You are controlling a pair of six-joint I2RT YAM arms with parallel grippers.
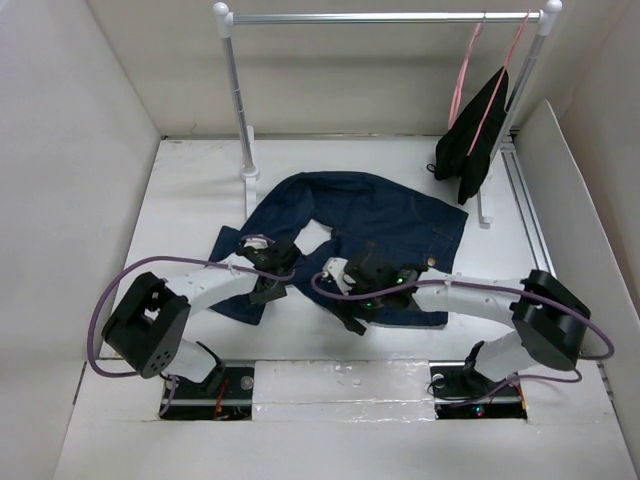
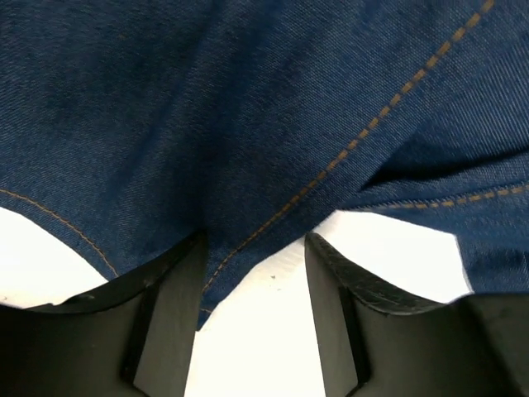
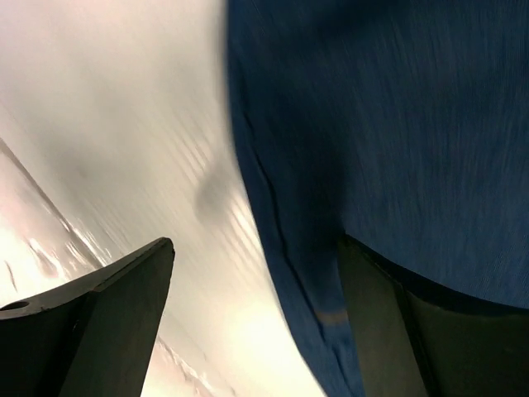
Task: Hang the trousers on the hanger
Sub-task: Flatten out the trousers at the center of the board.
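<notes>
Evidently at the grasping step, with nothing hung yet. Dark denim trousers (image 1: pixel 380 215) spread loosely over the middle of the table (image 1: pixel 190 200), waist end toward the right. Left gripper (image 2: pixel 256 248) down on the near left part of the cloth, jaws parted, a stitched edge lying between the fingers but not pinched. Right gripper (image 3: pixel 256 248) low at the near edge of the denim, spread wide too, cloth draped against one finger, nothing clamped; rather blurred in that view. Hanger in view: the empty pink one on the rail at the far right. Far right, on the rail (image 1: pixel 380 17), a black garment (image 1: pixel 475 130) on pink wire, no part of this job. Next, probably: close on the fabric, lift, and feed a leg over the hanger without bunching.
</notes>
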